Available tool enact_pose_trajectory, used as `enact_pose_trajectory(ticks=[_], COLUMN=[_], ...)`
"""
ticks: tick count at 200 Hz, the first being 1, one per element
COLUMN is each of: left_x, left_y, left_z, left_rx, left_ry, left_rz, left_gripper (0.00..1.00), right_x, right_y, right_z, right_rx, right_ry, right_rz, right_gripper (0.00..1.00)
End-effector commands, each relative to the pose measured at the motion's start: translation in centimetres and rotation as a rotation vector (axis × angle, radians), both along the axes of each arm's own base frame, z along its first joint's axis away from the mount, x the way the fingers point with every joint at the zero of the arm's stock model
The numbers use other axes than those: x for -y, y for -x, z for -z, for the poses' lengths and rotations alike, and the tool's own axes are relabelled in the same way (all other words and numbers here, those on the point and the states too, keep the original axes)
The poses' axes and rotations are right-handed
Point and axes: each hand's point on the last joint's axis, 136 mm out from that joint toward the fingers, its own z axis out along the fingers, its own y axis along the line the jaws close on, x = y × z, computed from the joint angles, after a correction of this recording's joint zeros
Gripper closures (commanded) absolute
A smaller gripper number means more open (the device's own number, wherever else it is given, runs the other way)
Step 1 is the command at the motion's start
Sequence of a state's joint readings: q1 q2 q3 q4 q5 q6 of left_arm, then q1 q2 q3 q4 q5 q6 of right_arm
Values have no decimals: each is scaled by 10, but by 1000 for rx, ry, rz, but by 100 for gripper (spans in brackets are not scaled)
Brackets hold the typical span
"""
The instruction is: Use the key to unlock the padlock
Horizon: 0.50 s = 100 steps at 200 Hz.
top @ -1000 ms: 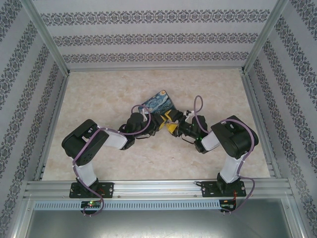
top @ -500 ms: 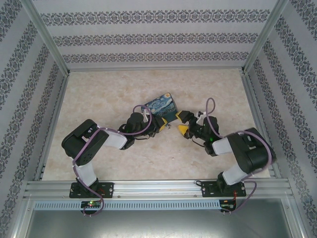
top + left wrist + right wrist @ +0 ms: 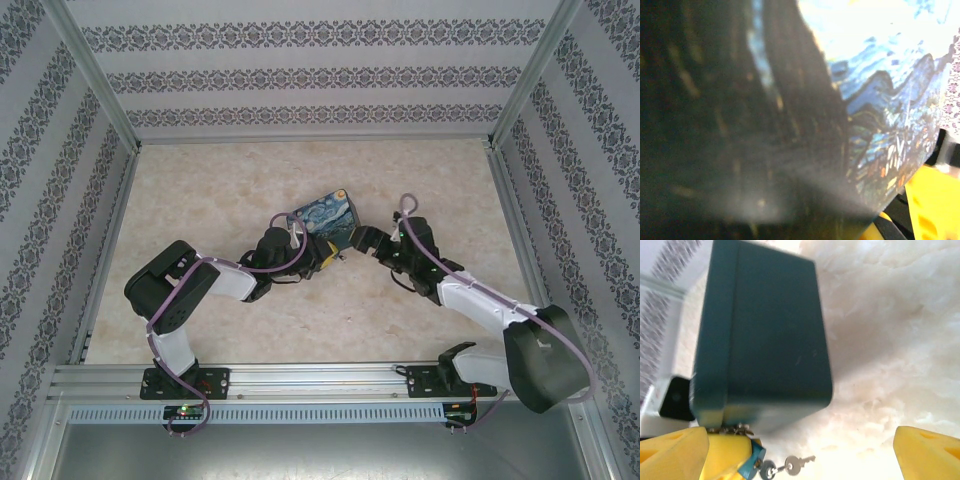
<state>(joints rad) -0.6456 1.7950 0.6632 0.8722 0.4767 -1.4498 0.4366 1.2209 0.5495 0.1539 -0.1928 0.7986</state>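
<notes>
The right gripper (image 3: pixel 800 454) stands spread wide beside the box (image 3: pixel 765 335), with the padlock (image 3: pixel 752 459) and key (image 3: pixel 796 464) at the box's corner, and the left gripper is nearly closed, though I cannot tell what is in its grip.

Top cam looked down from behind my arm bases (image 3: pixel 185 385) at the whole table (image 3: pixel 200 200). My left wrist cam sat nearly against the box (image 3: pixel 325 217), blurred. Right wrist cam faced that same box close, dark side.
</notes>
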Motion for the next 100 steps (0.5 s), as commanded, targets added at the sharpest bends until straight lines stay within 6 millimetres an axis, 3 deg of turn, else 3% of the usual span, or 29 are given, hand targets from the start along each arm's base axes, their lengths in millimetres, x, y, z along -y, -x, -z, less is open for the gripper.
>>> enact_pose_trajectory(ticks=[1,35,68,100], left_x=[0,3,4,5], left_y=[-1,-1,-2,-1], left_z=[-8,-8,-6,-9], left_rx=[20,13,14,24], left_ry=[-5,-20,-33,-28], left_rz=[32,51,61,66], left_gripper=[100,100,100,100], right_x=[21,6,-10,-20], right_y=[4,11,13,12], right_z=[3,-3,5,-4], right_rx=[64,189,180,177], right_ry=[301,655,624,553], right_rz=[-21,-140,-177,-187], right_gripper=[6,7,7,6])
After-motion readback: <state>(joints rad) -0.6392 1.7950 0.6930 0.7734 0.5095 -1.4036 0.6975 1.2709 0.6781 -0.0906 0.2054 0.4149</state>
